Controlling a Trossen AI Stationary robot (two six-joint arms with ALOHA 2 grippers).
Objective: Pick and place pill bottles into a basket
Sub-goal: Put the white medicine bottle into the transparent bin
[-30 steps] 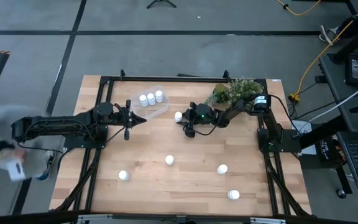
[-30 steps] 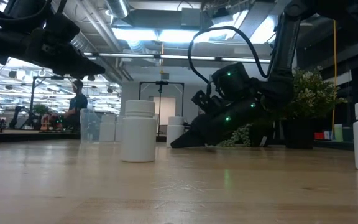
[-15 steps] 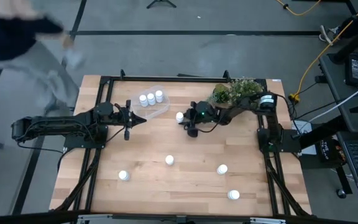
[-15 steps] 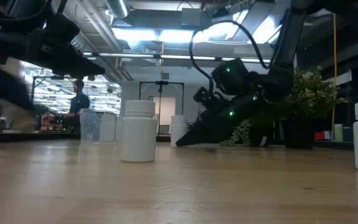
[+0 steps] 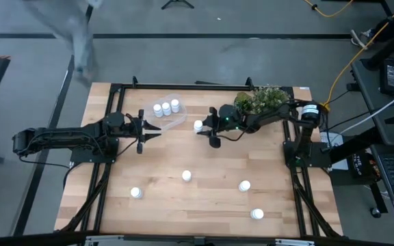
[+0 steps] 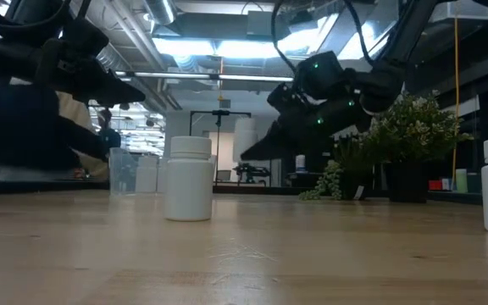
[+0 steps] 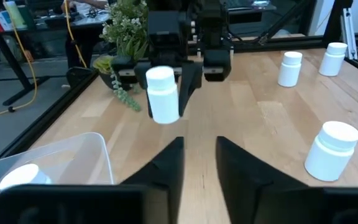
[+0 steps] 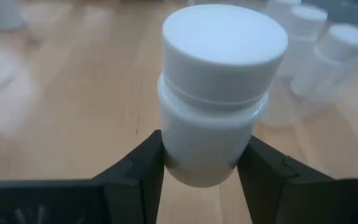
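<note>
A: Gripping one pill bottle (image 8: pixel 215 93), the right gripper (image 5: pixel 204 128) is up off the table (image 5: pixel 204 198), just right of the basket (image 5: pixel 176 117). Right wrist view shows both fingers (image 8: pixel 135 168) pressed on the bottle's lower body, cap up. Low view shows the held bottle at the fingertips, the gripper raised in the air.

B: Left side?

A: Left gripper (image 5: pixel 157 130) hovers near the basket's near-left edge. Left wrist view shows its fingers (image 7: pixel 166 163) apart with a gap, nothing between them. That view also shows the right gripper head-on with the bottle hanging from it, which the top view only gives as a white dot.

B: Basket contents?

A: High view: three bottles (image 5: pixel 165 107) in a row inside it, far-centre of table. Four loose bottles (image 5: pixel 187 175) on the near half of the table. Low view has one of them big in front, another at the right edge.

B: Anything else?

A: Green plant (image 5: pixel 258 100) far right, by the right arm. Blurred person (image 6: pixel 24 135) beyond the table in the low view, on the left.
</note>
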